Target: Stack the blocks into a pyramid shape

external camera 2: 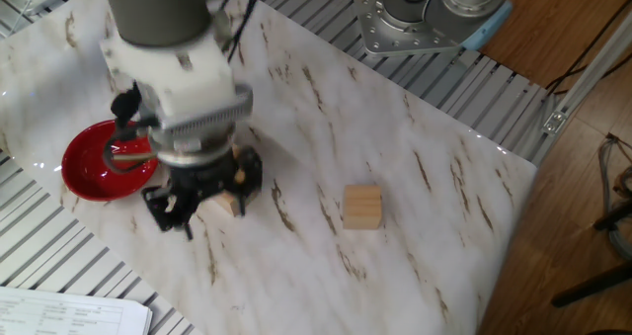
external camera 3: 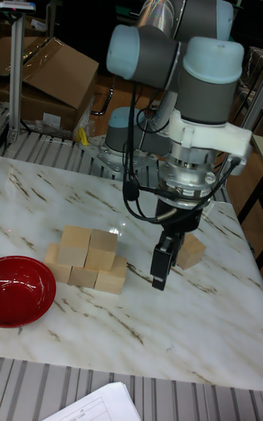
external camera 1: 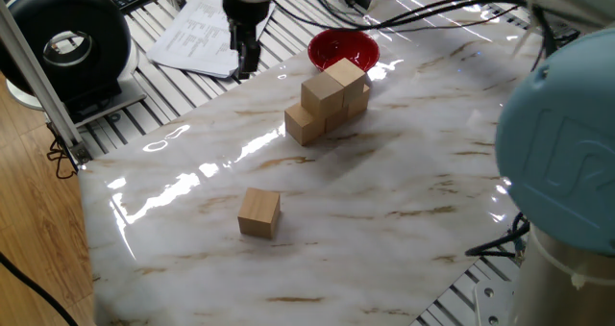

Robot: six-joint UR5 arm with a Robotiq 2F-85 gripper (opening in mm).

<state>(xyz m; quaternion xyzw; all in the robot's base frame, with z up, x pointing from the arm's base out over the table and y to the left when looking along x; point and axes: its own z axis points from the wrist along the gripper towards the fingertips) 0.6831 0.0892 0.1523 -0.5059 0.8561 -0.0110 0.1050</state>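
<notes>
The blocks form a stack next to the red bowl: a bottom row of three with two on top. One more block lies alone on the marble, well apart from the stack. My gripper hangs open and empty above the table, off to the side of the stack. In the other fixed view the gripper covers most of the stack, and only a corner block shows. In the tall fixed view the gripper hangs in front of the lone block.
A red bowl sits just behind the stack. Printed papers lie on the slatted frame beyond the marble top's edge, and a black round device stands at the far left. Cables run above the bowl.
</notes>
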